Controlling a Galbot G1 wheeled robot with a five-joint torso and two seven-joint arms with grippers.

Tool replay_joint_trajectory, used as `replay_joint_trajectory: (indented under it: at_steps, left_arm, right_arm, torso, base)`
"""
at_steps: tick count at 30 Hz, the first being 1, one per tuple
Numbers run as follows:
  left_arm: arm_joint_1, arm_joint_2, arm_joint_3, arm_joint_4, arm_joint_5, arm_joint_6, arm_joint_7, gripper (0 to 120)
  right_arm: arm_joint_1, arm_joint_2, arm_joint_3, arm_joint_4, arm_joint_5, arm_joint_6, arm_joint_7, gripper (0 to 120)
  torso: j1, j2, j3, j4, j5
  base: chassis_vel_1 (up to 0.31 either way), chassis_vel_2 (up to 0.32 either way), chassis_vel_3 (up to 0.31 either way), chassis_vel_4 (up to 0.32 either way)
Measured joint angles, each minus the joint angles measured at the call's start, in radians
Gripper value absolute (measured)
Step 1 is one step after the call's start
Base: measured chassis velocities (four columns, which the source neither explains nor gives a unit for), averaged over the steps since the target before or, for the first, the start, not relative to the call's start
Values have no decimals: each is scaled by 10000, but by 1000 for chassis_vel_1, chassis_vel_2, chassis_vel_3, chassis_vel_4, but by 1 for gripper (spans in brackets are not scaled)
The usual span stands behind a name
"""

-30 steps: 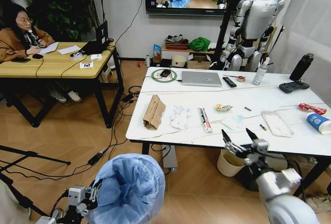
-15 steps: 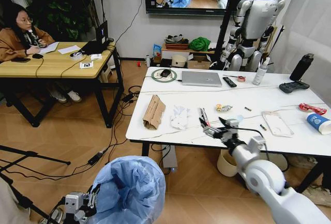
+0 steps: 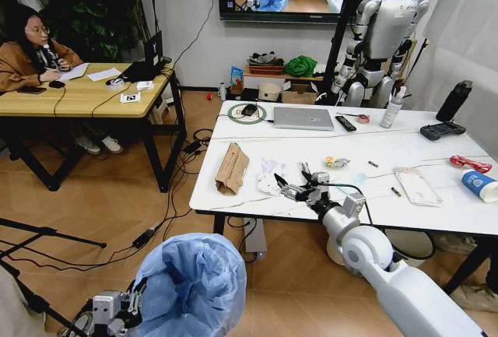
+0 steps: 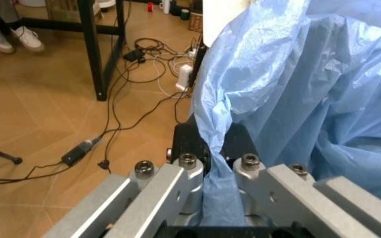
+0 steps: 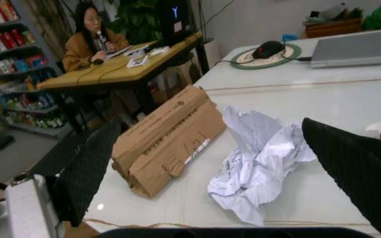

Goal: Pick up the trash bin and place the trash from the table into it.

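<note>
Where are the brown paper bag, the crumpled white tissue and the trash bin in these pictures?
brown paper bag [image 3: 232,168], head view, middle of its flat face.
crumpled white tissue [image 5: 260,161], right wrist view, centre of the crumpled wad.
trash bin [image 3: 194,284], head view, light-blue liner bulging over the rim.

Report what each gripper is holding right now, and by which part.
The left gripper is shut on the trash bin, pinching the blue bag at its rim. The right gripper is open over the crumpled white tissue and holds nothing.
</note>
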Motion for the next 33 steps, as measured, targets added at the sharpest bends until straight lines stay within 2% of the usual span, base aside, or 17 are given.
replay_joint_trajectory:
  at_steps: [4, 12, 22, 33]
  left_arm:
    - [6, -183, -1, 2, 69, -14, 3, 0]
    - [-6, -290, -12, 55, 98, -98, 23, 0]
    - [-113, -260, 11, 116, 95, -76, 25, 0]
    - [-95, -293, 6, 99, 76, -86, 33, 0]
  right_arm:
    - [489, 211, -436, -588, -35, 8, 1, 100]
    - [1099, 650, -490, -1810, -635, -388, 197, 100]
    - [1265, 385, -80, -2670, -1527, -890, 471, 100]
    - [1436, 473, -20, -3267, -1530, -1160, 635, 100]
  torso:
    - [0, 0, 0, 1, 0]
    - [0, 0, 0, 2, 1]
    - [0, 0, 0, -1, 1]
    - [0, -1, 0, 0, 2]
  base:
    - [0, 0, 0, 0]
    - [0, 0, 0, 0]
    - [0, 0, 0, 0]
    - [0, 0, 0, 0]
